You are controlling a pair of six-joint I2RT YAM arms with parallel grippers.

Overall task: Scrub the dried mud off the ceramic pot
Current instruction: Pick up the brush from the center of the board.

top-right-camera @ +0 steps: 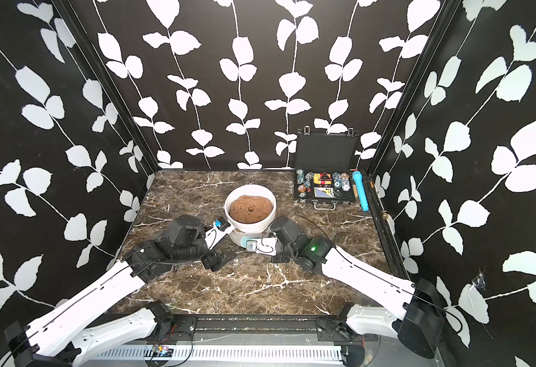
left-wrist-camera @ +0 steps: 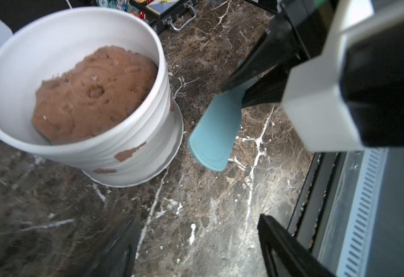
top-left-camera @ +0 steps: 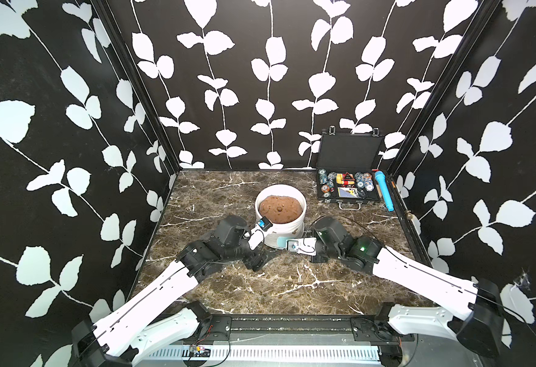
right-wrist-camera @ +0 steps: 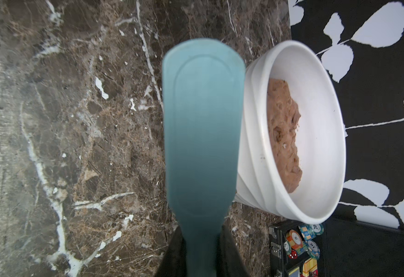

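Scrubbing unfinished: dried mud point(left-wrist-camera: 129, 153) on ceramic pot point(left-wrist-camera: 152, 124) wall, right jaws clamped on teal scrubber point(right-wrist-camera: 201, 134), left jaws apart.

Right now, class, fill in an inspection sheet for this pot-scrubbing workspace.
Surface: brown veined marble tabletop.
Job's things: white ceramic pot on saucer, brown mass inside; dried mud blotches on outer wall.
Clutter: open poker chip case, blue cylinder beside it, back right.
Grippers: left gripper open, empty, beside pot; right gripper shut on teal paddle-shaped tool, apart from pot.
Cables: black cable arcs over right arm.
Surroundings: black walls, white leaf print.
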